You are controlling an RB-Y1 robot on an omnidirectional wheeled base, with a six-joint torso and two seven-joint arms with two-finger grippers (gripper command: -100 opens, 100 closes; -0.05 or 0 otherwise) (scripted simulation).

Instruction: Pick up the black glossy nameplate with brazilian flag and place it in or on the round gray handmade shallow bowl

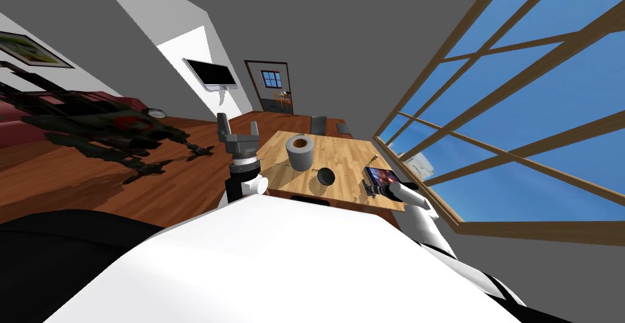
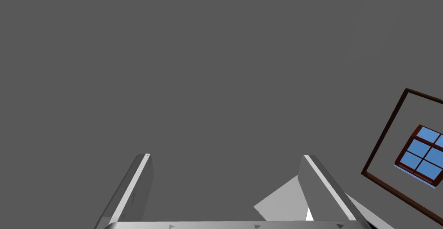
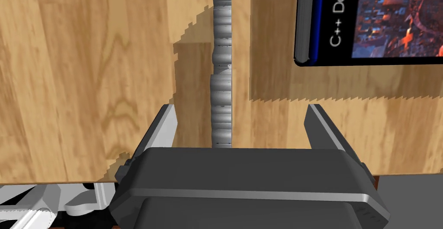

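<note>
Head view is taking in a big wood-framed window [image 1: 519, 112] running along the 3 o'clock side of a pale wooden table [image 1: 348, 154]. The left gripper [image 1: 238, 127] is pointing upward just off the table's 9 o'clock side, its 2 fingers parted and clasping nothing. The right gripper [image 3: 242, 109] is hanging low over the table's near edge, toward the 5 o'clock corner, its fingers likewise spread wide. A dark-covered book [image 1: 382, 176] is lying by the window edge, just ahead of that gripper. A grey cylinder [image 1: 300, 152] with a brown inside is standing toward the table's 9 o'clock side. The round dark bowl [image 1: 326, 176] is sitting at 4 o'clock from the cylinder and 9 o'clock from the book. The nameplate [image 3: 221, 66] is showing in the right wrist view as a thin grey ridged strip standing on edge on the wood. It is sitting between the right fingers, nearer 1 than the other and touching neither
</note>
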